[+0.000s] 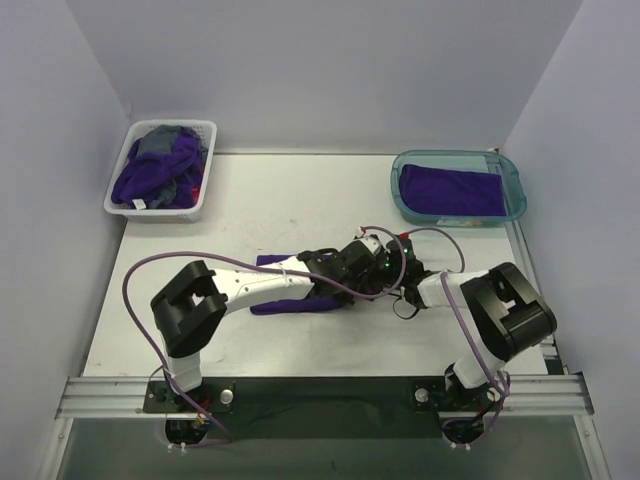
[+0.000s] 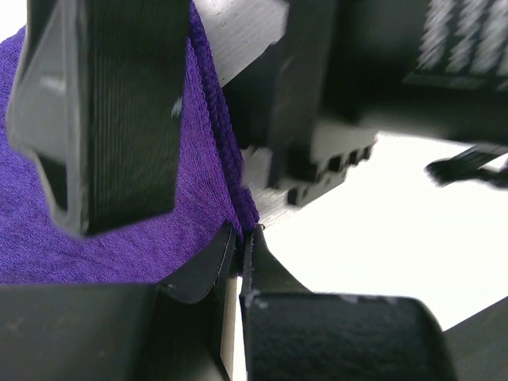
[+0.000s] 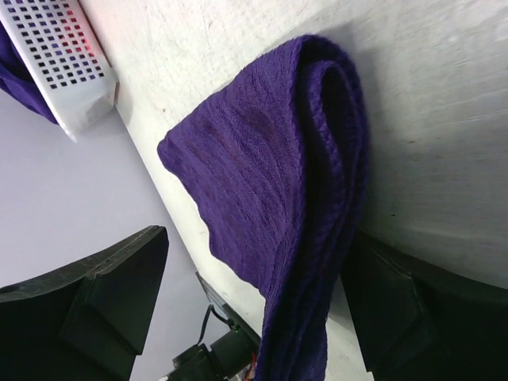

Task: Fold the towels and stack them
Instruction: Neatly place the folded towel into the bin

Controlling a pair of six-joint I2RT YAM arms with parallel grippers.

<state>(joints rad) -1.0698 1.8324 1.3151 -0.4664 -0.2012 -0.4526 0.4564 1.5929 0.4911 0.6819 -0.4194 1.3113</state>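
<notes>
**Spotter:** Purple terry, folded into a long strip. That's the towel [image 1: 285, 305] on your table [image 1: 300, 190], mid-front, just ahead of the arm bases. Its long axis runs left to right, and the right end points at both claws.

**Checker:** How does it look?

**Spotter:** Deep purple, looped pile, lying flat. The layers are stacked, with a thick rounded fold along one side in the right wrist view.

**Checker:** Claws?

**Spotter:** Your left claw [image 2: 242, 238] is pinched nearly closed, with the towel's edge caught between its tips. Your right claw [image 3: 258, 238] stands wide, one finger either side of the folded end, not gripping.

**Checker:** Counts?

**Spotter:** One towel on the table. A second towel [image 1: 450, 190], purple and folded flat, lies in the teal tray [image 1: 512, 190], far right. A purple heap [image 1: 160, 175] fills the white basket [image 1: 118, 205], far left. I can't count it; grey and a bit of red are mixed in. One tray, one basket, two arms.
</notes>
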